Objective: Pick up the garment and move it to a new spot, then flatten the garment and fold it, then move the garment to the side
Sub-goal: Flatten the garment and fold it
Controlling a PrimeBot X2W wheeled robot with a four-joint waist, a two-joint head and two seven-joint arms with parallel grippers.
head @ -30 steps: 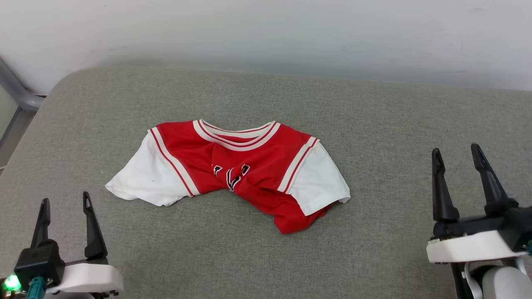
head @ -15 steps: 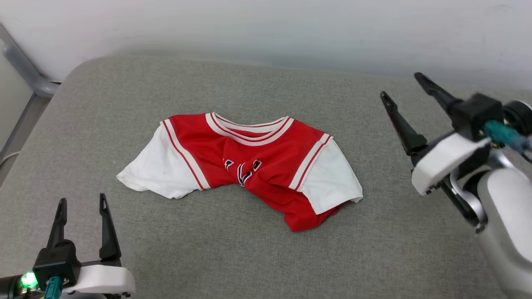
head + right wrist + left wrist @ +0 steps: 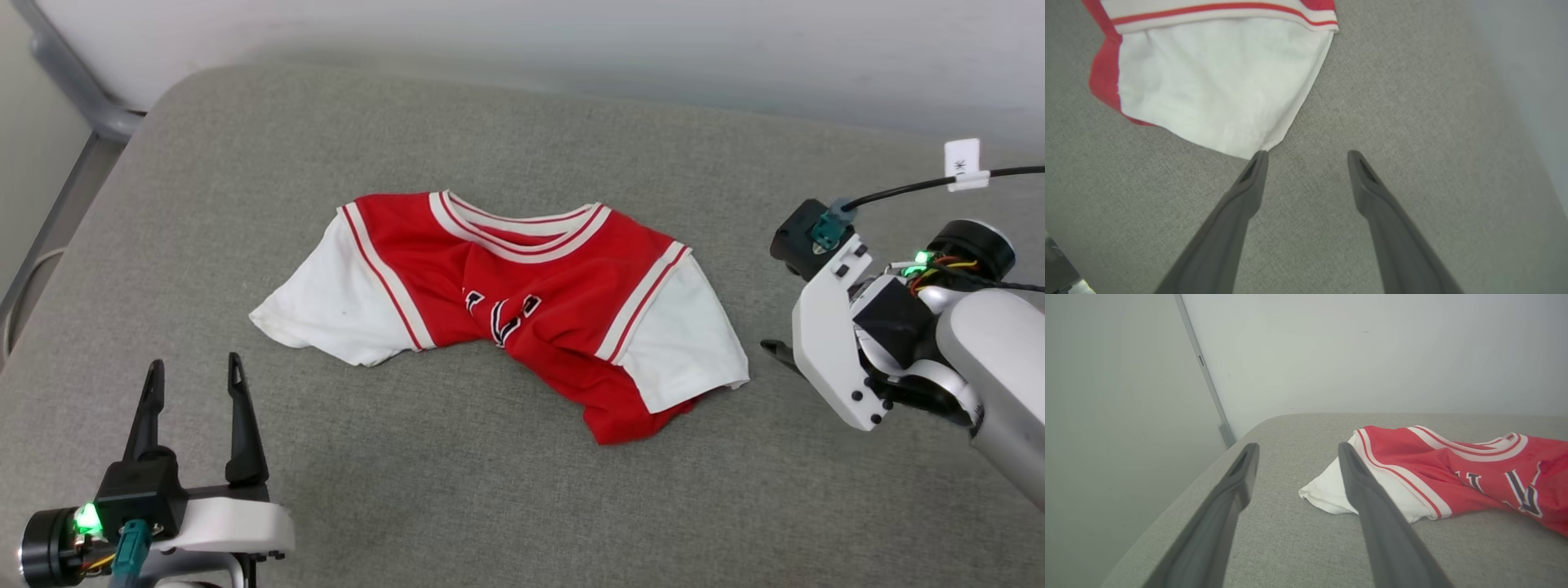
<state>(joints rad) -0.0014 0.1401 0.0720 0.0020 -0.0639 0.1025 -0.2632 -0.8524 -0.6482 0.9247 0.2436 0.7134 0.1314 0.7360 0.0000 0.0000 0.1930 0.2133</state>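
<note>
Garment (image 3: 522, 302): crumpled, unheld. Right claw (image 3: 1306, 157): released, tips just beside garment's white sleeve (image 3: 1220, 81). Left claw (image 3: 194, 366): released, apart from garment. Risk: sleeve-only pinch, dragging cloth bunched.

The left gripper (image 3: 194, 361) sits at 7 o'clock in the head view, its fingers spread and pointing to 12. The right gripper (image 3: 1308, 154), at 3 o'clock, tilts downward with its fingers wide apart and empty.

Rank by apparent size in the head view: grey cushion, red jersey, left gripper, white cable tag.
Largest to smallest:
grey cushion
red jersey
left gripper (nearness to the camera inflates it)
white cable tag
</note>
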